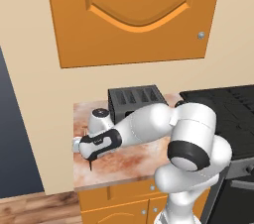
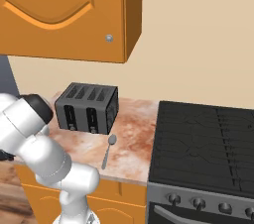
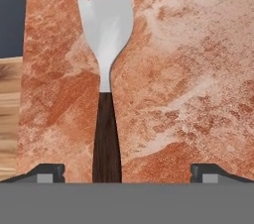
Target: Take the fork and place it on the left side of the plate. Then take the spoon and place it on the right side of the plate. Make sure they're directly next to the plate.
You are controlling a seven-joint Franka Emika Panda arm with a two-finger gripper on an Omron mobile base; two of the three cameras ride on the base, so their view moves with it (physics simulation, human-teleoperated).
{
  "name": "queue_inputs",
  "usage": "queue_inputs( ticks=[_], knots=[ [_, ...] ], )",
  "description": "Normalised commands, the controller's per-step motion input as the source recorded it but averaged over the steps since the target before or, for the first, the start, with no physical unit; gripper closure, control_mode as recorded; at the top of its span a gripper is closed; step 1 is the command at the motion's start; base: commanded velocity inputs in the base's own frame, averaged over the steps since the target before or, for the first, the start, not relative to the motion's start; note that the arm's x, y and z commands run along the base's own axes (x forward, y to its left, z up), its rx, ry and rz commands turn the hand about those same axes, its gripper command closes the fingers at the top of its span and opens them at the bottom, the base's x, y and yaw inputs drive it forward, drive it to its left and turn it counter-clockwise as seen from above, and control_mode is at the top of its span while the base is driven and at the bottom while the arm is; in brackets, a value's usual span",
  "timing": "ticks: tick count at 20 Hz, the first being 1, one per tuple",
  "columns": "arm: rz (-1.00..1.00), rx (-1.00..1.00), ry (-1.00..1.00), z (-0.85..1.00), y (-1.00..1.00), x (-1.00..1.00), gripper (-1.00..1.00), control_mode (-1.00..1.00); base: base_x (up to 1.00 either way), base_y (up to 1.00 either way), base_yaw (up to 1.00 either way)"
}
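The fork [image 3: 104, 44], with a silver tined head and a dark handle, lies flat on the marbled counter [image 3: 188, 69]. In the hand view my gripper [image 3: 128, 172] is open just above it. The fork's handle runs between the two fingertips [image 3: 49, 171], closer to the left one, and touches neither. In the left base view the gripper [image 1: 89, 158] reaches down at the counter's left end. The all-silver spoon [image 2: 108, 151] lies on the counter in front of the toaster, near the stove. The plate is out of view.
A black toaster [image 2: 88, 108] stands at the back of the counter [image 1: 129, 161]. A black stove [image 2: 208, 143] adjoins the counter on the right. An orange wall cabinet [image 1: 134, 15] hangs above. The counter's left edge [image 3: 22, 94] drops to the wood floor close beside the fork.
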Motion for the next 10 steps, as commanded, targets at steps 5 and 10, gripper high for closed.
queue_inputs(
  ticks=[5, 10],
  knots=[
    [0.0, -0.02, 0.0, -0.06, 0.0, 0.1, -1.0, -1.0, 0.0, 0.0, 0.0],
    [0.0, -0.03, 0.0, 0.0, 0.0, 0.24, -1.0, -1.0, 0.0, 0.0, 0.0]
  ],
)
